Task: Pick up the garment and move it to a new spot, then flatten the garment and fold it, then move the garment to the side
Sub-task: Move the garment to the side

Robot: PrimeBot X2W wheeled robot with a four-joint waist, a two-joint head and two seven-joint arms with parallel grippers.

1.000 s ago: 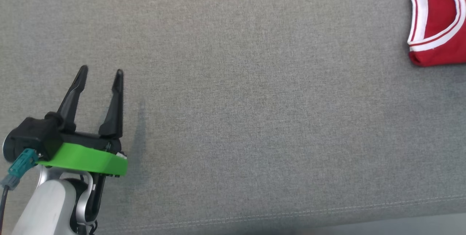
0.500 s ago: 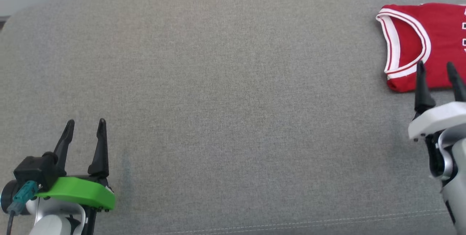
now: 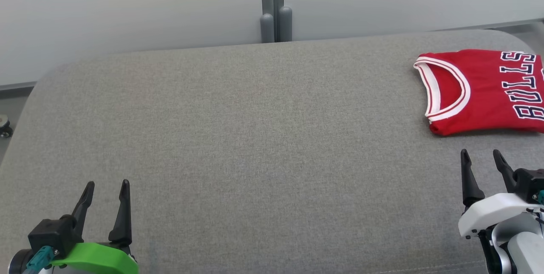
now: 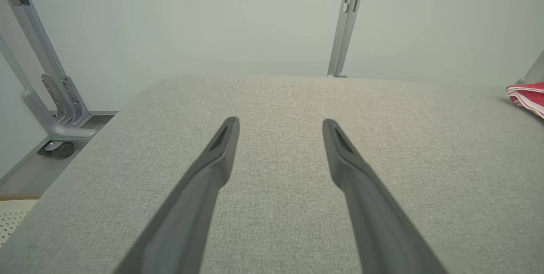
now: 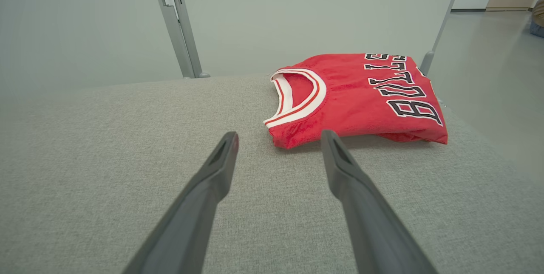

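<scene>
At the far right corner of the grey upholstered cushion (image 3: 255, 138) lies the red basketball jersey (image 3: 484, 91), folded into a flat, roughly rectangular packet with soft, slightly puffed edges. Its knit looks matte and a little fuzzy. The scooped neckline, bound in white ribbing with thin red stripes, faces the middle of the cushion. Black block letters outlined in white spell BULLS across the chest.

Through the right wrist camera I see the jersey (image 5: 361, 95) lying flat. Its nearest folded edge is just beyond the tips of the right pincer (image 5: 279, 135), and they do not touch. That pincer's two long, tapering dark fingers stand spread wide and grip nothing. In the head view the right pincer (image 3: 481, 153) rises from a smooth white plastic mount (image 3: 493, 212).

The left pincer (image 3: 107, 185) sits on a glossy green plastic collar (image 3: 100, 259) at the near left, well apart from the garment. I read it as fully parted and empty too, its matte fingers (image 4: 204, 189) held over the weave in the left wrist view.

The cushion has a coarse, heathered weave and rounded corners. Behind it stand pale, smooth partition panels (image 3: 127, 6) joined by a grey metal post (image 3: 276, 2).
</scene>
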